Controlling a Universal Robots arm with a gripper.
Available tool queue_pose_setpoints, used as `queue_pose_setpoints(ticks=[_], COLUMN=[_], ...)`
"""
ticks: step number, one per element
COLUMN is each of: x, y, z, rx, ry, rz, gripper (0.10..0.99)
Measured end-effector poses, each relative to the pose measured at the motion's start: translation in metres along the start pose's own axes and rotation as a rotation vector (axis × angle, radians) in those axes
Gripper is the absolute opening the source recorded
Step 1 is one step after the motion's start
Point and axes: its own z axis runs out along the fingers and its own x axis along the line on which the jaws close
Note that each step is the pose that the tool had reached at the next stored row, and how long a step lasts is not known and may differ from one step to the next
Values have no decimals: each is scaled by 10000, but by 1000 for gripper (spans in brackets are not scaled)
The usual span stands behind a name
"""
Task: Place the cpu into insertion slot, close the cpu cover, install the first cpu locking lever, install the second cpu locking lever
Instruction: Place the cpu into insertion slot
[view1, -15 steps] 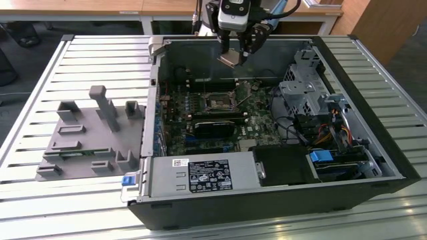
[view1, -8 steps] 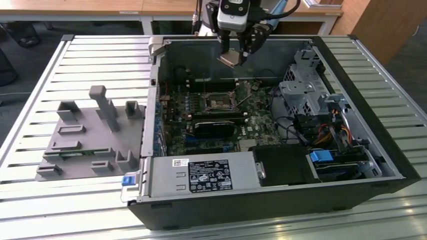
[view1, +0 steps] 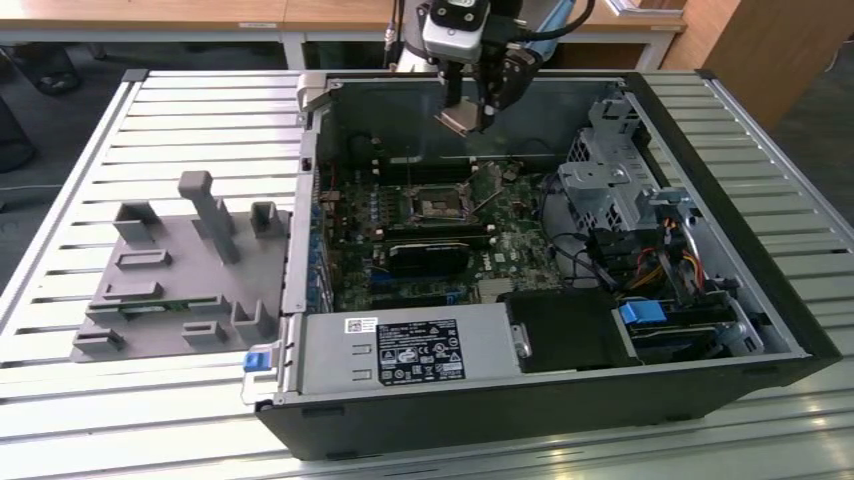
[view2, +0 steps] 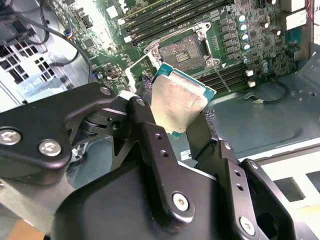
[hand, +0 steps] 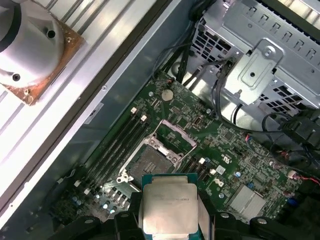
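My gripper (view1: 467, 112) hangs over the far end of the open computer case, shut on the cpu (view1: 459, 120). In both wrist views the cpu (view2: 177, 102) (hand: 169, 206) is a pale silvery square with a teal edge, clamped by its sides between the black fingers (view2: 144, 122). The insertion slot (view1: 434, 203) (view2: 184, 52) (hand: 150, 162) lies below on the green board, apart from the chip, with its dark centre bare. The cpu cover (hand: 175, 136) stands swung open at one side of the slot. A thin metal lever (view2: 220, 75) juts out beside the slot.
Long black memory slots (view2: 170, 17) (hand: 117, 145) run beside the socket. A black card (view1: 430, 255), the power supply (view1: 400, 350) and a metal drive cage (view1: 614, 190) with cables crowd the case. A grey fixture (view1: 174, 270) sits on the slatted table at the exterior view's left.
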Motion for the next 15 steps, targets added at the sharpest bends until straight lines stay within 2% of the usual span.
queue_pose_setpoints(ticks=[15], x=[1], y=[-1], z=[7], rx=[-18], ry=[-85], rz=[1057], gripper=[525])
